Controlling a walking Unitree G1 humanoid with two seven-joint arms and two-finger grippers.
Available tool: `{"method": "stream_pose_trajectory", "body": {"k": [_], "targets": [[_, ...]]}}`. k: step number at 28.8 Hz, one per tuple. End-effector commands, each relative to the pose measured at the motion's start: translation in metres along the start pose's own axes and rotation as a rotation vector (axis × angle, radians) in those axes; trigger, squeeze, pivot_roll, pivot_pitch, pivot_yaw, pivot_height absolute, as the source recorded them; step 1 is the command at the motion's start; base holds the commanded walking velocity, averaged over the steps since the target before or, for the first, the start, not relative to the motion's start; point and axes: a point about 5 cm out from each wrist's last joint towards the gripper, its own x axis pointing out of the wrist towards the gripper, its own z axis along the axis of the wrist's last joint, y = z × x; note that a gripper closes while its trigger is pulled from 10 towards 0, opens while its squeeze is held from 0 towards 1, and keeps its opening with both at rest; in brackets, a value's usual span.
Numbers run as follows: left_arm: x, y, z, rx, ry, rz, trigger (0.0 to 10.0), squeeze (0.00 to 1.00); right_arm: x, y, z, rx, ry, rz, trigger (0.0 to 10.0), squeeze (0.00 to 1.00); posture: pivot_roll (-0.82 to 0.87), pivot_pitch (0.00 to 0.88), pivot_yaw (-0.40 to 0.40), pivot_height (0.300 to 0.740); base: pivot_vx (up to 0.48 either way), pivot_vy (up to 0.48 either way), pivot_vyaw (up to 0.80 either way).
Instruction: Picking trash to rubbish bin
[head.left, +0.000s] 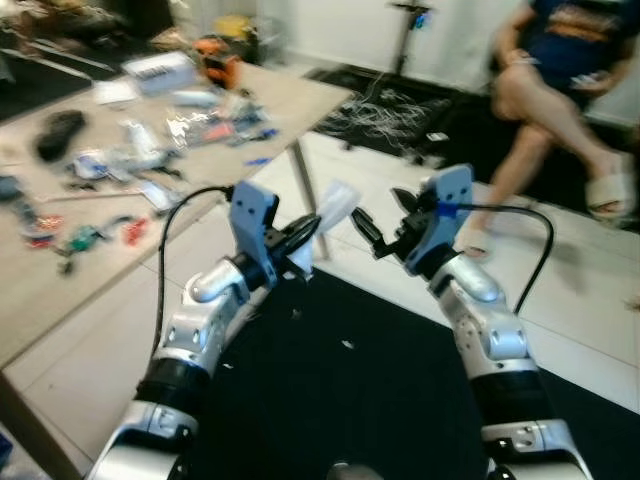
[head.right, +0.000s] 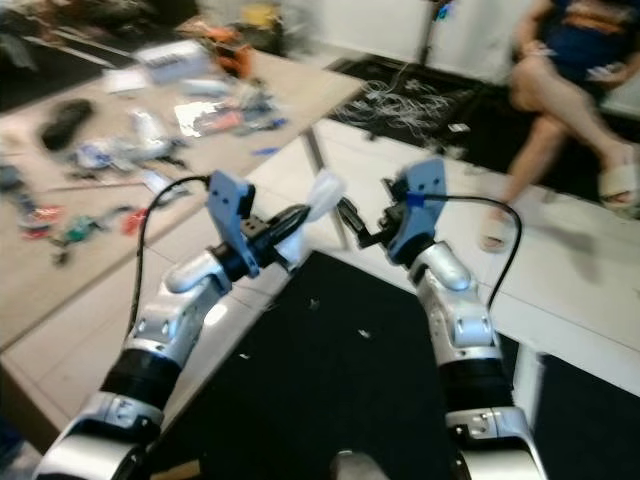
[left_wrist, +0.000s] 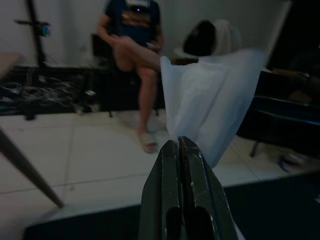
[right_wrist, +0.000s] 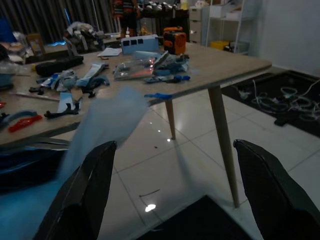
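My left gripper is raised in front of me, shut on a piece of white tissue trash that sticks up past its fingertips. In the left wrist view the white tissue hangs just beyond the closed black fingers. My right gripper is held up beside it, open, with nothing between its fingers; it faces the tissue from a short gap away. No rubbish bin can be made out.
A wooden table stands to my left, strewn with several wrappers, tools and small items. A person sits on a chair ahead to the right. A black mat covers the floor below my arms; white tiles and cables lie beyond.
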Motion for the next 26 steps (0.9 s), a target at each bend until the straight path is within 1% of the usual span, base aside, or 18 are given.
{"method": "stream_pose_trajectory", "body": {"k": [1,18,26], "targets": [[-0.0012,-0.0001,-0.0037,0.000,0.016,-0.007,10.0,0.00,-0.0001,-0.0005,-0.0018,0.005,0.012,0.003,10.0,0.00,-0.07,0.000,0.021,0.740,0.000,0.000,-0.80],[-0.0013,0.0013,-0.0041,-0.022,0.008,-0.008,10.0,0.00,0.0004,-0.0002,-0.0026,0.016,0.015,0.016,10.0,0.00,-0.07,0.000,0.022,0.740,0.000,0.000,-0.80],[-0.0018,0.0022,-0.0042,-0.025,0.006,-0.004,10.0,0.00,0.0004,0.0009,-0.0023,0.004,0.016,0.027,10.0,0.00,-0.07,0.000,0.023,0.740,0.000,0.000,-0.80]]}}
